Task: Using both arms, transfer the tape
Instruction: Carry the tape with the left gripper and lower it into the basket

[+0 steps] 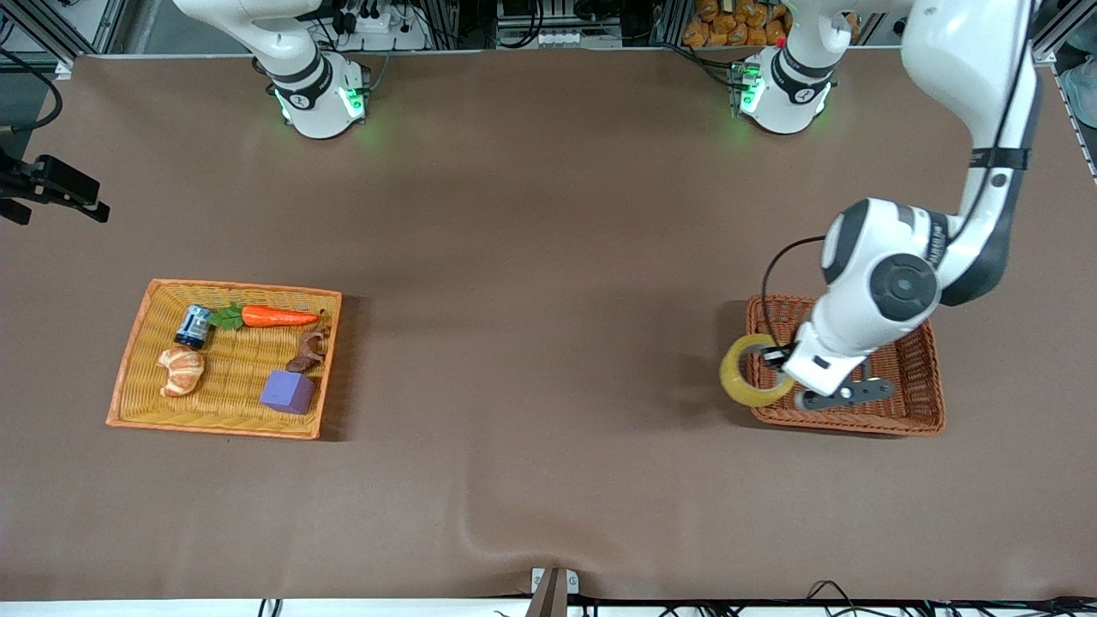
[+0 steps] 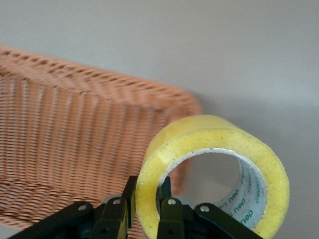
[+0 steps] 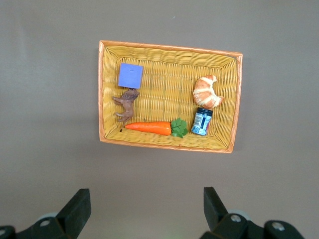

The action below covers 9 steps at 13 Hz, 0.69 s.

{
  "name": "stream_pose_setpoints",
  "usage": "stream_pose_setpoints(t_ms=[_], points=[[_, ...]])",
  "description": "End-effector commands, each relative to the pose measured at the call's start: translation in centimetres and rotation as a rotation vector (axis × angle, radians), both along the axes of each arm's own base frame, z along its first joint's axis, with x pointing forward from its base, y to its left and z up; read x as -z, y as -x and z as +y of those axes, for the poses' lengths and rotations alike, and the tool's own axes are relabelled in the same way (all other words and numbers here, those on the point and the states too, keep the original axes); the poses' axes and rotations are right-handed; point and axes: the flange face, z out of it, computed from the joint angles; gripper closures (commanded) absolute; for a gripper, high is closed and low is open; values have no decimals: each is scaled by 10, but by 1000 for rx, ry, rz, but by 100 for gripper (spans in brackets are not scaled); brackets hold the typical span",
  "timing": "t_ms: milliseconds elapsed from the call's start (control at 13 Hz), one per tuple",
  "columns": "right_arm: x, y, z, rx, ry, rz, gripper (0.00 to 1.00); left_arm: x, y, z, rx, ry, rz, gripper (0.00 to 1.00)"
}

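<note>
The tape [image 1: 735,381] is a yellowish translucent roll with a grey inner core. My left gripper [image 1: 780,358] is shut on its wall and holds it flat in the air over the rim of the brown wicker basket [image 1: 848,424], at the side toward the right arm's end. In the left wrist view, the left gripper [image 2: 147,191] has one finger inside the tape [image 2: 214,134] and one outside. My right gripper [image 3: 147,199] is open and empty, high above the table; it shows at the left edge of the front view.
A yellow wicker basket [image 1: 128,377] at the right arm's end holds a croissant [image 1: 182,370], a carrot [image 1: 276,317], a purple cube [image 1: 288,391], a blue can [image 1: 194,326] and a brown animal figure [image 1: 310,350]. It also shows in the right wrist view [image 3: 169,46].
</note>
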Motion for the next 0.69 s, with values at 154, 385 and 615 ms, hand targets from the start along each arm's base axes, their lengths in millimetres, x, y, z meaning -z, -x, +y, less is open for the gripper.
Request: stream_pose_setpoints(t_ms=[154,385,615], points=[[0,3,0,-10,-12,6,0,30,27,116,83,40,-17,100],[-2,2,-1,-13,-11,-2,0,58,33,139,57,53,-20,98],[-2,1,0,-15,-11,-5,0,43,27,141,52,43,-51,0]])
